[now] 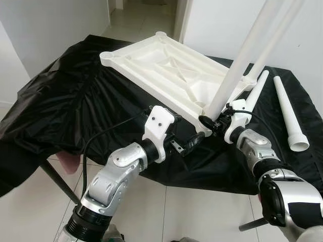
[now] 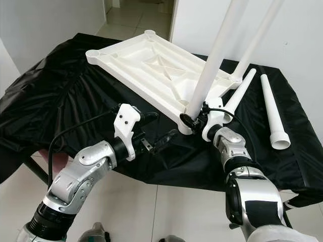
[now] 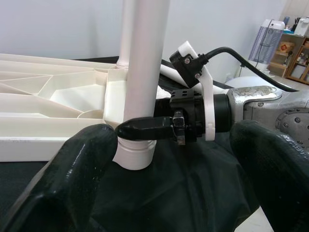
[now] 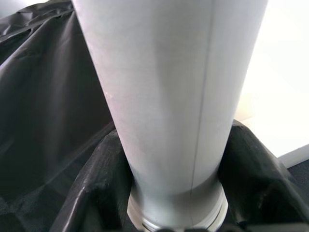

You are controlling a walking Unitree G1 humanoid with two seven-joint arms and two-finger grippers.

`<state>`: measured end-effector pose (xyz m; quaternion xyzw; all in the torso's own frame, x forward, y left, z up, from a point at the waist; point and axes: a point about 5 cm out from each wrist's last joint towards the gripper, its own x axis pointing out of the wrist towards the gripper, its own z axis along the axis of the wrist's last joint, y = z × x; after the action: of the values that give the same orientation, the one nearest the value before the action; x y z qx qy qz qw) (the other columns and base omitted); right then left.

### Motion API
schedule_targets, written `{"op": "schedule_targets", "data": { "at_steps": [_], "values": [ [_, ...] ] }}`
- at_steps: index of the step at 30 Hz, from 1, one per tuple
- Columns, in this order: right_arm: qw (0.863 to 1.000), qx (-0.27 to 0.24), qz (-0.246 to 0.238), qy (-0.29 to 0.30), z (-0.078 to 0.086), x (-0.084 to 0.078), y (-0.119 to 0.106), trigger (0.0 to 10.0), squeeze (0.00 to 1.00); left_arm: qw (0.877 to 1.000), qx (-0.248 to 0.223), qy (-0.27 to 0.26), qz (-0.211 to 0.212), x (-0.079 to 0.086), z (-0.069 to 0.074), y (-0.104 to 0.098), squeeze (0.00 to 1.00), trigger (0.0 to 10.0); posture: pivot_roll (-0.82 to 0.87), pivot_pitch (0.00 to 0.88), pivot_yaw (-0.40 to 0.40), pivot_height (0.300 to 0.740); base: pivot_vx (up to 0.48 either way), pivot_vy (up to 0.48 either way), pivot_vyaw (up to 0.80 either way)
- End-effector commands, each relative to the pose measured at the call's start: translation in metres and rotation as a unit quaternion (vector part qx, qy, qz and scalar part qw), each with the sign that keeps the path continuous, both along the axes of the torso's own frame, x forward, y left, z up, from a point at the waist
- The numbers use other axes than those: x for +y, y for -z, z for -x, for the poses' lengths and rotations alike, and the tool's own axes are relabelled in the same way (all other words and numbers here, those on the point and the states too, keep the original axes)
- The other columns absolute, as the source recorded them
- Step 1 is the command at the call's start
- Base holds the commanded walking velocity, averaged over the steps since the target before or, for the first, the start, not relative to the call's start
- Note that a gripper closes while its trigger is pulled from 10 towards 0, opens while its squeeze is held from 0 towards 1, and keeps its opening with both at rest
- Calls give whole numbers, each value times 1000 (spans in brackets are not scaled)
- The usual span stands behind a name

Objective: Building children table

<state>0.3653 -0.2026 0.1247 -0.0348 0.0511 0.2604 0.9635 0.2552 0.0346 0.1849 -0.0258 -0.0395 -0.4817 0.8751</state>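
Bright, even daylight; head views sharp.
Glare whitens the wall; wrist views blur the near fingers.

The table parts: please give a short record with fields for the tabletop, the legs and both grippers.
tabletop: white tabletop lies upside down on the black cloth
fitted legs: two upright at the robot's right-hand end
held leg: near leg, base at the near corner socket
loose legs: two legs lying on the cloth, one farther right
right gripper: jaws closed around the near leg's base
left gripper: jaws open, beside the corner, holding nothing
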Motion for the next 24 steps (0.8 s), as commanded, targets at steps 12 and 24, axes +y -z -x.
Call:
{"op": "schedule_targets", "data": {
  "at_steps": [12,24],
  "values": [
    [998,-8,-8,58,3,2,9,10000,0,1000,-1,0,0,-1,2,-1,0,10000,110,14,-68,740,0,0,0],
    [964,0,-39,261,-2,23,19,10000,0,1000,2,6,-2,-3,3,0,0,10000,108,22,-58,740,0,0,0]
  ]
}}
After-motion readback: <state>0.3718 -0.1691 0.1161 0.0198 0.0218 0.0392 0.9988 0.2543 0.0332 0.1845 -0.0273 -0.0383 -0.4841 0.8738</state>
